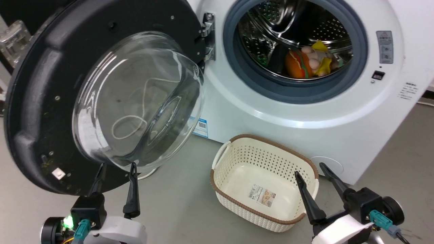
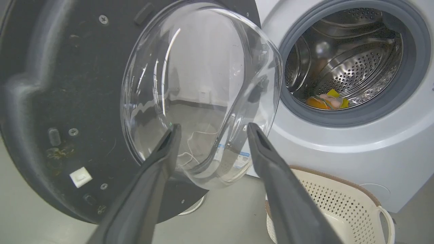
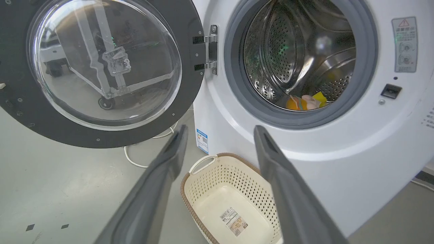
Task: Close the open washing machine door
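Writing on the washing machine, blue sticker and grey warning label, we cannot read. The washing machine door hangs open leftward; left fingers and right fingers stand apart, empty.

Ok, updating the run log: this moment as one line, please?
door: wide open | left end effector: open, facing door | right end effector: open, near basket | task: not done
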